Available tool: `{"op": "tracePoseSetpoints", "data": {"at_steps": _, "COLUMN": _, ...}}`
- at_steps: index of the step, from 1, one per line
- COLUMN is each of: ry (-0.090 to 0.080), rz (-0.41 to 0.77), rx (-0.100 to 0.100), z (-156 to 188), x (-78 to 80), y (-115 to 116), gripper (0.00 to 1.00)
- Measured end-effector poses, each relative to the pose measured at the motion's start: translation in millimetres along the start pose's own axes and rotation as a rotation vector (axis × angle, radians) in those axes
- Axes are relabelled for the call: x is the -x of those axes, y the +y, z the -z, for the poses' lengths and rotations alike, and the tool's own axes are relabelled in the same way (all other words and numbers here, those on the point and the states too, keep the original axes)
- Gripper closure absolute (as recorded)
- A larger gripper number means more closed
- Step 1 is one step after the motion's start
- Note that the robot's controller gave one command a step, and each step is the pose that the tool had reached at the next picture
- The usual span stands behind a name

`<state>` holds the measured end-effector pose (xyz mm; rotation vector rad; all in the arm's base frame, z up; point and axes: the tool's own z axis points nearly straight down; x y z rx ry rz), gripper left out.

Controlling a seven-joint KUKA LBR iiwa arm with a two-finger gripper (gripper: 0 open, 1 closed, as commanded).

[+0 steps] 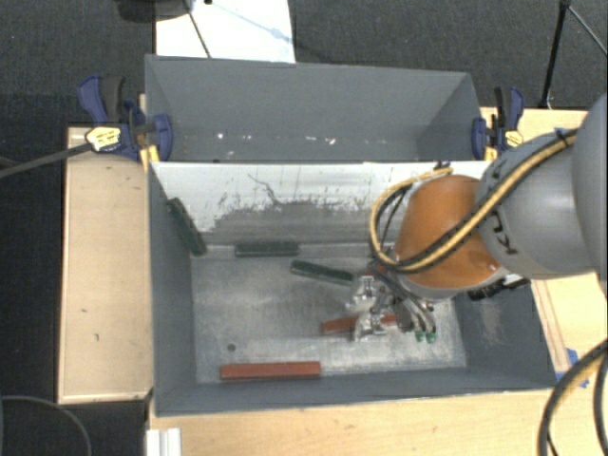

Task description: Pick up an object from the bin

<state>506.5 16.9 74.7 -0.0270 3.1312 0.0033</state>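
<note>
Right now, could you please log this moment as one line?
gripper | down in bin, right of centre | at short red-brown bar | grasp unclear

Grey arm (560, 212), orange cover (439, 228), looped cables (378, 224)

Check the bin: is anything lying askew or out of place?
One dark green stick at the left rests slanted against the left wall of the bin, while most of the other sticks lie flat on the floor. Nothing looks spilled or broken.
</note>
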Motion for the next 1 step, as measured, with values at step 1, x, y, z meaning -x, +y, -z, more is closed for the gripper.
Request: {"op": "tracePoseSetpoints", "data": {"at_steps": 1, "ry": 0.002, "rz": 0.043, "rx": -0.002, "z": 166.0, "x": 16.6, "y": 3.1, "gripper": 1.00}}
